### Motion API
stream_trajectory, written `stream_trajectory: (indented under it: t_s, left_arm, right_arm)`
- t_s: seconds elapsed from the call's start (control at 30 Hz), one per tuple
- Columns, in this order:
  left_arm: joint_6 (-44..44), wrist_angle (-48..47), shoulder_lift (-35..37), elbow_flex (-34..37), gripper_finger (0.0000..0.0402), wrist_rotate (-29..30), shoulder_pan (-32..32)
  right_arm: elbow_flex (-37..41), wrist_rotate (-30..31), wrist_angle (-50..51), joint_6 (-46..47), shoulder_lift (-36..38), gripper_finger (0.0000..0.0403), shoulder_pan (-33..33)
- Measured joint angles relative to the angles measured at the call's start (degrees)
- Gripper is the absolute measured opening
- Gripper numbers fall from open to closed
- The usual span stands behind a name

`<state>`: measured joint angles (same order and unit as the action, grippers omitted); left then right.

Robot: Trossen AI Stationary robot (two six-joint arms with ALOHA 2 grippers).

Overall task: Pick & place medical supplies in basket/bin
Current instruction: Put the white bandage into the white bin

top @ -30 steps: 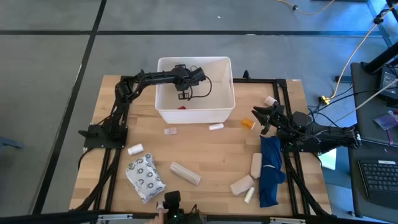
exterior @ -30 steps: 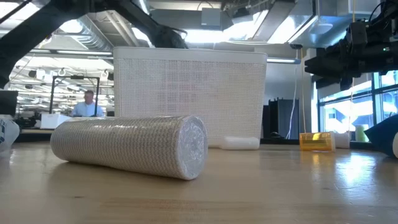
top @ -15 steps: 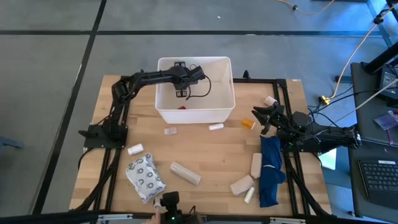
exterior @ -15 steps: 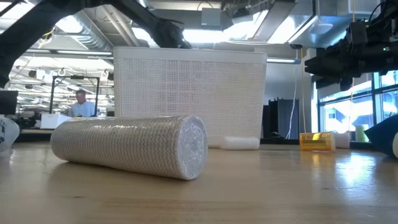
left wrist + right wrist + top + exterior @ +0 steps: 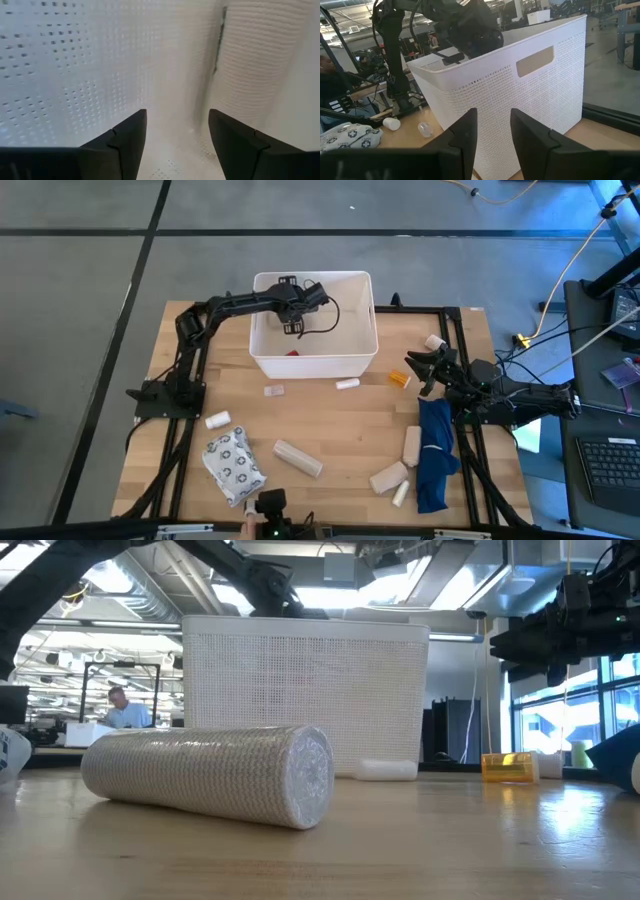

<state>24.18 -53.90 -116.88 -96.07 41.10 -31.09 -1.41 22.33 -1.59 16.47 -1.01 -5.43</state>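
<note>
Basket (image 5: 366, 360) holds a small red item (image 5: 292, 352).

Robotics lab, open-plan workbenches (image 5: 90, 735), monitors (image 5: 12, 705)

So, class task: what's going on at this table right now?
The left gripper hangs inside the white rectangular plastic tub, jaws open and empty. A small red item lies on the tub's floor. The right gripper waits beside the tub, near a small orange bottle. Beige rolls lie on the wooden table.
</note>
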Motion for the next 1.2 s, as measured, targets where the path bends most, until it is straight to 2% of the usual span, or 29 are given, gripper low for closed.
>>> stream_trajectory:
  t_s: [0.2,0.47,0.53,0.6,0.8,0.87,0.93,1.07,1.2]
  left_arm:
    - [3.3,0.3,4.4,0.0,0.0194,7.7,0.9]
    - [-1.1,1.7,19.6,0.0,0.0172,7.1,4.0]
    - [-3.1,1.5,24.4,0.0,0.0168,4.7,5.5]
    - [-5.3,1.3,29.2,0.0,0.0165,-0.5,7.2]
    - [-14.1,0.8,41.5,0.0,0.0164,-27.7,12.5]
    - [-17.0,-0.1,44.2,0.0,0.0163,-34.2,14.8]
    - [-20.1,-1.9,46.0,0.0,0.016,-36.3,17.4]
    - [-27.2,-6.1,47.8,0.0,0.0153,-33.9,22.2]
    - [-33.4,-8.1,48.5,0.0,0.0145,-30.1,25.3]
  right_arm:
    - [0.0,0.0,0.0,0.0,0.0,0.012,0.0]
    - [0.0,0.0,0.0,0.0,0.0,0.012,0.0]
    - [0.0,0.0,0.0,0.0,0.0,0.012,0.0]
    - [0.0,0.0,0.0,0.0,0.0,0.012,0.0]
    - [0.0,0.0,0.0,0.0,0.0,0.012,0.0]
    - [0.0,-0.2,-0.5,0.0,0.0,0.012,0.0]
    - [0.1,-3.1,-2.1,0.0,0.0,0.012,0.0]
    - [0.1,-11.4,-9.6,-0.2,0.0,0.012,0.0]
    - [0.1,-13.1,-19.2,1.3,0.0,0.012,0.0]
